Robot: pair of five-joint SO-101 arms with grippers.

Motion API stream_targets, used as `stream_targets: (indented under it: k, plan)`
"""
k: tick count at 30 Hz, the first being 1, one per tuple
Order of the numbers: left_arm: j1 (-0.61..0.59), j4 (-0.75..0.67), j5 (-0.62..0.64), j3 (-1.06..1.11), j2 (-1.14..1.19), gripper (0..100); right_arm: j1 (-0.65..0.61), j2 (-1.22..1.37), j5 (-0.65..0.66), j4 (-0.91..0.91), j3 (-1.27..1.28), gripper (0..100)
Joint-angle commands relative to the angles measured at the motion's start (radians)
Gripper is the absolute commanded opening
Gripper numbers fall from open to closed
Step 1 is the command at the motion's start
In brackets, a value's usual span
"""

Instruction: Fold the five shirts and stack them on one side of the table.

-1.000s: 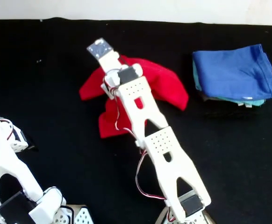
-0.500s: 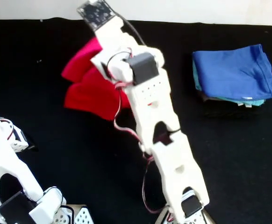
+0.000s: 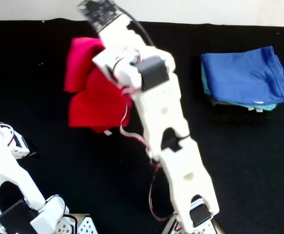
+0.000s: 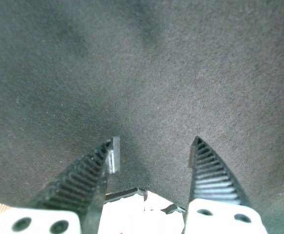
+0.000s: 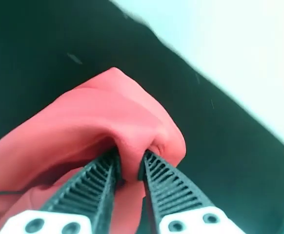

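1. Red shirt point(image 3: 91, 97) hangs bunched from the right gripper point(image 5: 130, 158), whose toothed jaws are pinched tight on a fold of it. The shirt's right side is hidden behind the right arm point(image 3: 166, 126), and I cannot tell whether its lower edge touches the table point(image 3: 44, 141).
2. In the high view, that arm's wrist covers its own fingertips, toward the far middle of the table.
3. At the far right lies a stack of folded shirts point(image 3: 244, 80), with a blue shirt point(image 3: 239, 73) on top and a teal edge under it. The darker layers below blend into the black table, so their count is unclear.
4. At the near left, the left arm point(image 3: 5, 170) is cut off by the frame edges. The left gripper point(image 4: 154, 146) holds nothing, its jaws spread apart above bare black table.
5. The right arm stands between the red shirt and the stack.
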Motion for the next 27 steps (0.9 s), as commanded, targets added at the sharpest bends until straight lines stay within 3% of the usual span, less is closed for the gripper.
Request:
stream_targets:
  k: [1, 8, 14, 18, 21, 27]
  plan:
    - [0.002, 0.006, -0.008, -0.008, -0.033, 23, 0.116, 0.17, 0.006, -0.094, -0.01, 1.4]
    - [0.004, 0.006, -0.008, -0.008, -0.033, 23, 0.234, 0.286, 0.005, -0.119, -0.036, 25.7]
    - [0.01, 0.003, -0.008, -0.008, -0.033, 23, 0.254, 0.166, 0.008, 0.119, -0.117, 25.9]
    - [0.012, -0.003, -0.008, -0.008, -0.033, 23, 0.249, 0.101, 0.005, 0.137, -0.105, 25.9]
    - [0.012, -0.003, -0.008, -0.008, -0.033, 23, 0.18, 0.056, -0.021, 0.139, -0.099, 25.9]
    - [0.012, -0.003, -0.008, -0.01, -0.03, 23, -0.028, 0.061, -0.193, 0.139, -0.028, 25.9]
